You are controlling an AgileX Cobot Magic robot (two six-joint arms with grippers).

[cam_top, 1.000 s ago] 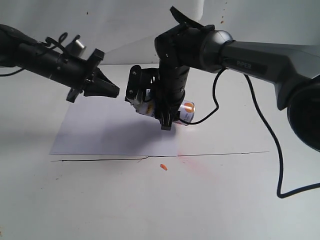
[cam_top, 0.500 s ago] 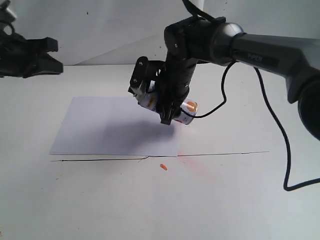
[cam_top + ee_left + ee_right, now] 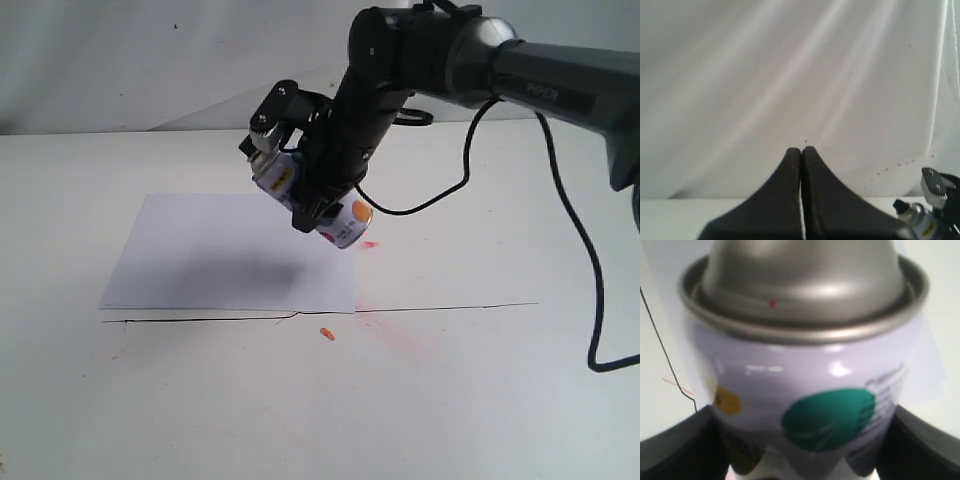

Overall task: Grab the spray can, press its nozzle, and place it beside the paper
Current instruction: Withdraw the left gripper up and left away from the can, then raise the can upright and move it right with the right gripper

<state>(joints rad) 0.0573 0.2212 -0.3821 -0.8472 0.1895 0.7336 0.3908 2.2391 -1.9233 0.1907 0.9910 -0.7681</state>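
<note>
The spray can point(image 3: 345, 222) hangs tilted in the air over the right part of the paper point(image 3: 200, 260), with my right gripper point(image 3: 315, 195) shut on its body. Its top end points up and to the left, and its base with an orange dot points down and to the right. In the right wrist view the can point(image 3: 810, 390) fills the frame, showing a green dot and the silver dome point(image 3: 805, 270) between my two dark fingers point(image 3: 675, 450). The nozzle point(image 3: 900, 205) shows black in the left wrist view. My left gripper point(image 3: 801, 150) is shut on nothing and faces the white backdrop; the exterior view does not show it.
A thin black line point(image 3: 440, 308) runs across the white table along the paper's near edge. A small orange scrap point(image 3: 326, 333) and a faint red stain point(image 3: 400, 335) lie just in front of it. The right arm's black cable point(image 3: 560, 260) hangs at the right.
My left arm has drawn back to the left and left the exterior view. My right gripper has lifted the can higher and a little left, turning it more upright.
</note>
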